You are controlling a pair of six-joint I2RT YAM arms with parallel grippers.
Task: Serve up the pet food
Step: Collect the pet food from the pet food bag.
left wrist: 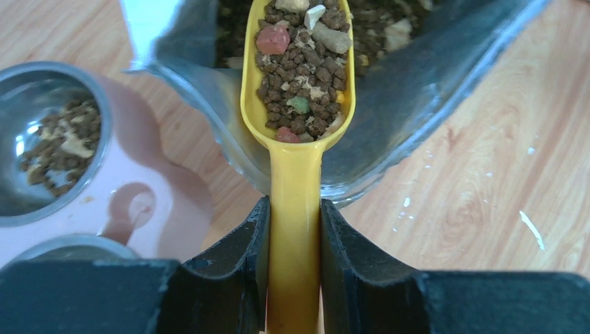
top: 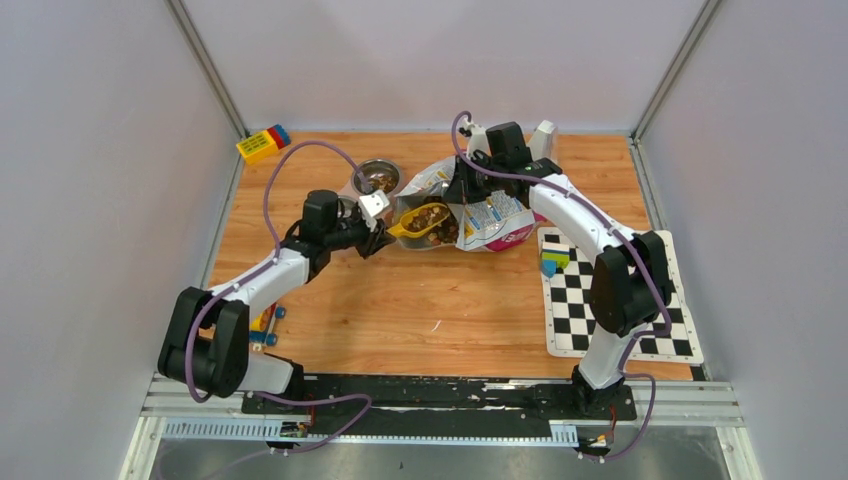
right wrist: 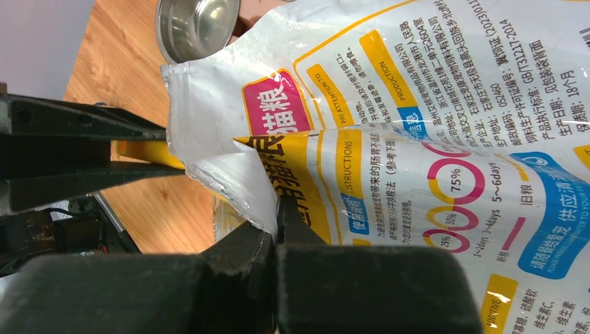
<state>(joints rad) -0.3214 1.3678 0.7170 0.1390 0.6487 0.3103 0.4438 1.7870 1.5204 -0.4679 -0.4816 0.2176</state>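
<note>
Inside the bag (left wrist: 431,90), scoop (left wrist: 296,195) of kibble (left wrist: 299,83), tip out of frame.

brown kibble (left wrist: 299,97), yellow scoop (left wrist: 295,209), yellow-and-white printed bag (right wrist: 431,83), pink bowl (left wrist: 149,184), black-and-white checkered mat (top: 572,322)

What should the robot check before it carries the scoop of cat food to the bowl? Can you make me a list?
1. Grip: the left gripper is shut on the scoop handle. Ok.
2. Load: the scoop is heaped with kibble. Ok.
3. Scoop out of the bag: not ok, its front end is inside the bag's mouth.
4. Bag held: the right gripper pinches a fold of it. Ok.
5. Room in the bowl: ok, the cup in view holds only a little kibble.
6. Scoop level enough not to spill: cannot tell.
</note>
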